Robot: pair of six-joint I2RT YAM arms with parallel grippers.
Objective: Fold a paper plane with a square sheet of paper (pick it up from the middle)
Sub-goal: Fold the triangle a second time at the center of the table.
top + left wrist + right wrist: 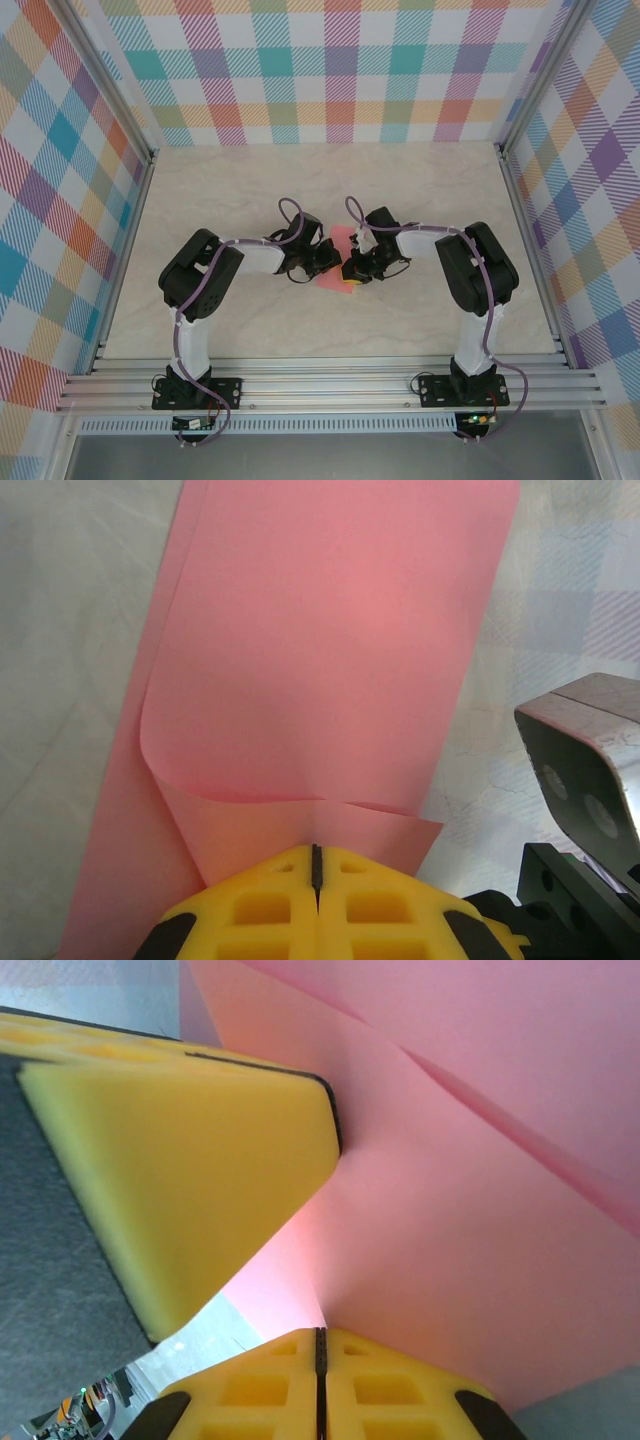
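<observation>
Tabletop, pale and marbled, with the work at its middle. On the left, my left gripper has its yellow fingers pressed together, pinching the near edge of the square sheet of paper, which curls back over itself just beyond the fingertips. On the right, my right gripper is likewise clamped tight on the sheet's edge, close beside the left.

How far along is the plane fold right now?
Done: the sheet of paper carries one loose fold, a flap curled over. In hand: left gripper and right gripper both pinch it, shut. Left: no pointed dart yet; creasing and further folds remain.
</observation>
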